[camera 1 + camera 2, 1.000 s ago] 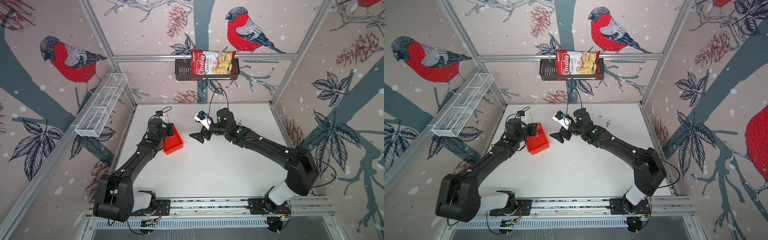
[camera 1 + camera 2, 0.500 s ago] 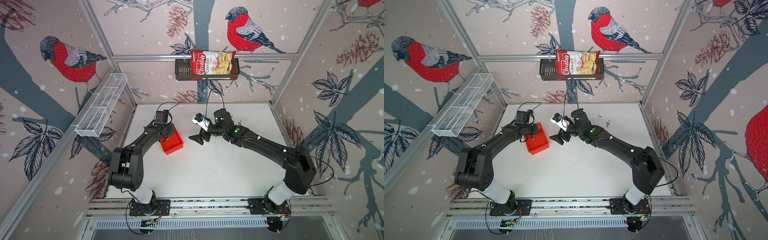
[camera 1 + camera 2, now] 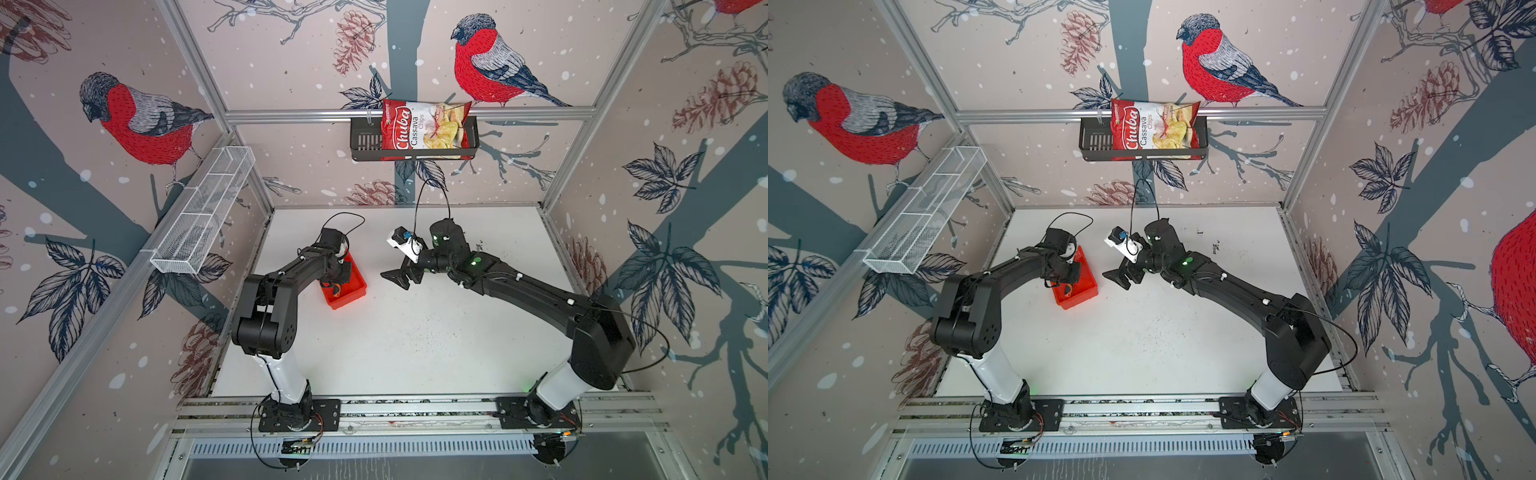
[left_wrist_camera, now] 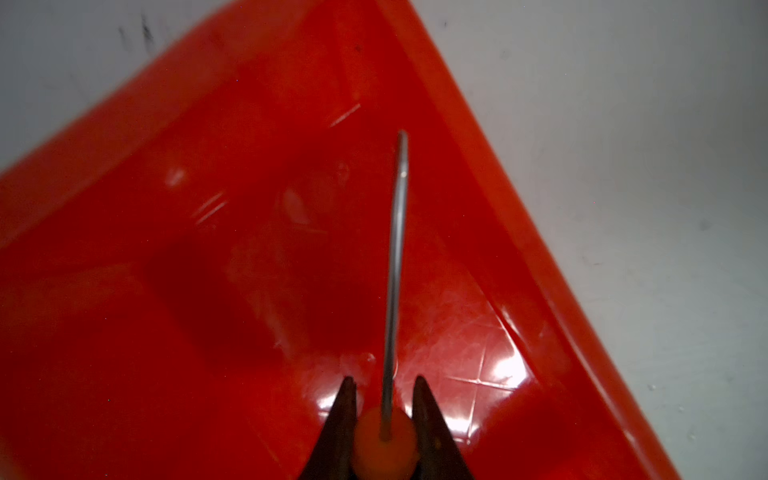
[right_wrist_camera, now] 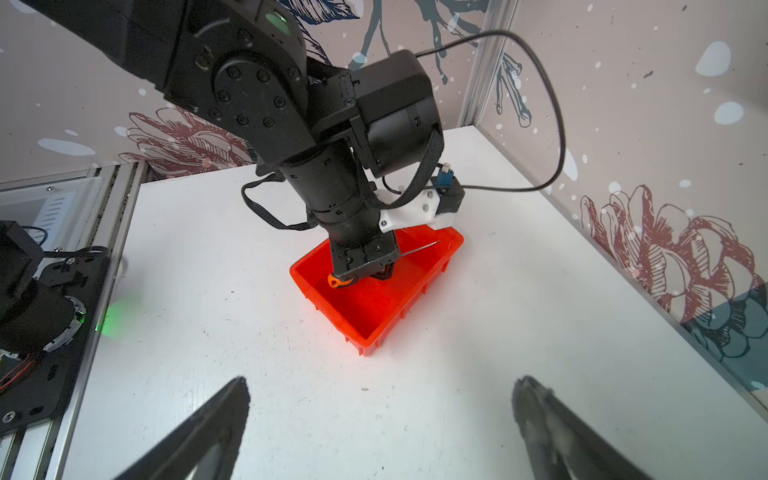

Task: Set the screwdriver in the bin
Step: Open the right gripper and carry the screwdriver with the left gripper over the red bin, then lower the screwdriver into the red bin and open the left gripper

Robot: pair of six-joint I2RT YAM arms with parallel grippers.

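The main risk I see is in letting go. The left gripper (image 4: 383,384) is clamped on the orange handle of the screwdriver (image 4: 394,257), one jaw pressed to each side. In the right wrist view the tool is not lying flat: the handle (image 5: 336,280) sits low inside the red bin (image 5: 399,320) and the thin shaft slopes up towards the far wall. Released at that tilt, the round handle could roll or bounce on the glossy floor. The tip, which ends near the low rim, could catch on the wall and leave the tool propped half out. A further descent could press the fingertips into the bin floor and shove the bin across the white tabletop (image 5: 519,332); it looks light. If the handle clings to a jaw, it could be dragged back out as the arm lifts. From the left wrist view, the handle sits right between the jaws. The shaft runs straight ahead of the fingertips over the bin floor (image 4: 187,324), and its tip stops short of the rim, so the whole tool appears to be inside the bin's outline, directly beneath this gripper. The right gripper (image 5: 384,386) has its jaws spread wide and holds nothing. It hangs over bare tabletop, with the bin and screwdriver ahead of its fingertips and well apart from them.
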